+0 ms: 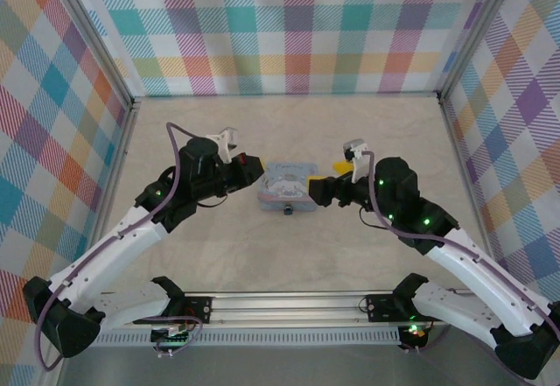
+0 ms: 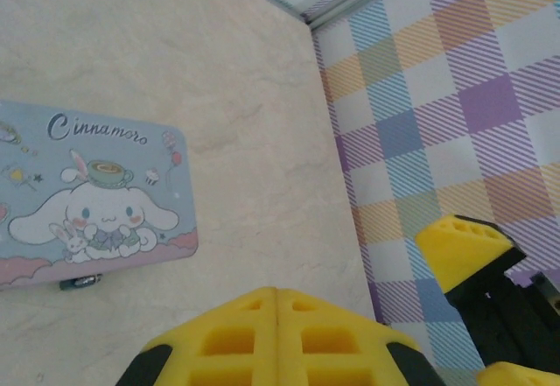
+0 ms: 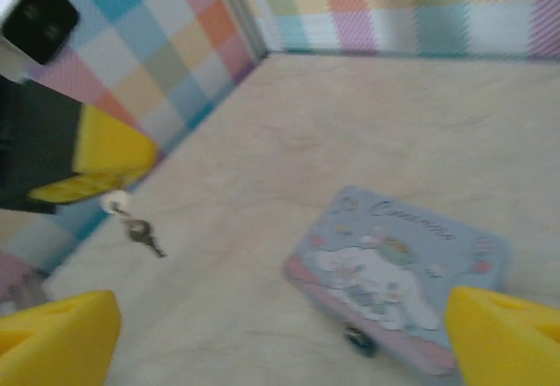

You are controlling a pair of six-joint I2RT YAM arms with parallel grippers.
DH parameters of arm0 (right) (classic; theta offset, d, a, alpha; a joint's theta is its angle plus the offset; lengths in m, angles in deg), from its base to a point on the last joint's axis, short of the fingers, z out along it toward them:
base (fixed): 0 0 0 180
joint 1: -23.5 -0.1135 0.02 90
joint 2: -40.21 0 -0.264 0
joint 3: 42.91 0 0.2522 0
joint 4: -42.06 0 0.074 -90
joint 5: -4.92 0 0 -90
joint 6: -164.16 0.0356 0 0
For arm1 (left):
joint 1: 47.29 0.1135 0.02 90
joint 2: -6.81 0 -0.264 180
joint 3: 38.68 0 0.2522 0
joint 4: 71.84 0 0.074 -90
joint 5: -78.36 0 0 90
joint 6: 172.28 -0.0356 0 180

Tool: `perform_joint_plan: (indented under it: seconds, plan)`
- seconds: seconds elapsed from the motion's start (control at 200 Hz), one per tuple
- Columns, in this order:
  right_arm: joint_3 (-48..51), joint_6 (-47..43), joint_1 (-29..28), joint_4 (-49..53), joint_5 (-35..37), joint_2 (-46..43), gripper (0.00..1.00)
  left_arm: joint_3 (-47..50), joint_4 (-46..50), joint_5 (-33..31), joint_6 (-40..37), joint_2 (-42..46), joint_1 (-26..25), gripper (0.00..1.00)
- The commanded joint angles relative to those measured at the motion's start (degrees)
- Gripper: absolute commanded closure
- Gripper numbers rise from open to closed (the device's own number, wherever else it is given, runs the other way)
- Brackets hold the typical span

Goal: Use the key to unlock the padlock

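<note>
Checked walls (image 1: 297,27) are set round a pale table (image 1: 376,141), where a tin (image 1: 286,183) lies with the padlock (image 1: 287,209) at its near edge. The key (image 3: 143,235) is pinched, dangling, in the closed left gripper (image 2: 276,316). The right gripper (image 3: 280,342) is spread wide, empty. The key should be steadied and its tip aligned with the keyhole before insertion.
</note>
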Motion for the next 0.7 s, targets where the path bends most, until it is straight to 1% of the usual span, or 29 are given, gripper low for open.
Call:
perform_joint_plan:
  seconds: [0.0, 0.04, 0.12, 0.175, 0.23, 0.35, 0.48, 0.57, 0.65, 0.695]
  plan:
    - [2.65, 15.29, 1.59, -8.89, -13.77, 0.31, 0.13, 2.31, -10.11, -1.89, -3.12, 2.41, -1.66, 1.00]
    - [5.09, 18.75, 1.99, -13.23, -15.30, 0.24, 0.18, 3.15, -11.91, -2.56, -3.17, 2.95, -2.30, 1.00]
    - [10.29, 26.78, 2.99, -25.95, -18.92, 0.73, 0.25, 4.93, -16.42, -3.82, -3.47, 3.75, -4.18, 1.00]
    - [12.58, 31.63, 3.50, -33.84, -21.36, 2.28, 0.35, 5.99, -19.46, -4.90, -3.68, 4.11, -5.70, 1.00]
    - [13.47, 35.00, 3.58, -39.81, -23.23, 4.27, 0.42, 6.54, -21.63, -5.57, -3.98, 4.08, -7.14, 1.00]
    - [14.77, 39.65, 3.56, -48.93, -24.72, 6.93, 0.41, 6.55, -24.24, -8.25, -4.41, 3.17, -10.43, 1.00]
    - [16.62, 43.21, 3.47, -57.90, -24.18, 7.61, 0.46, 6.26, -25.79, -10.15, -4.67, 1.74, -13.18, 1.00]
    - [17.64, 44.51, 3.38, -60.63, -23.37, 7.37, 0.49, 6.62, -27.79, -11.02, -4.14, 0.91, -14.29, 1.00]
    - [17.66, 44.70, 3.31, -60.81, -23.22, 7.17, 0.52, 6.66, -28.75, -12.03, -3.81, 0.36, -15.01, 1.00]
    - [17.76, 44.88, 3.08, -60.78, -23.12, 7.08, 0.53, 6.61, -29.49, -12.13, -3.61, 0.09, -15.25, 1.00]
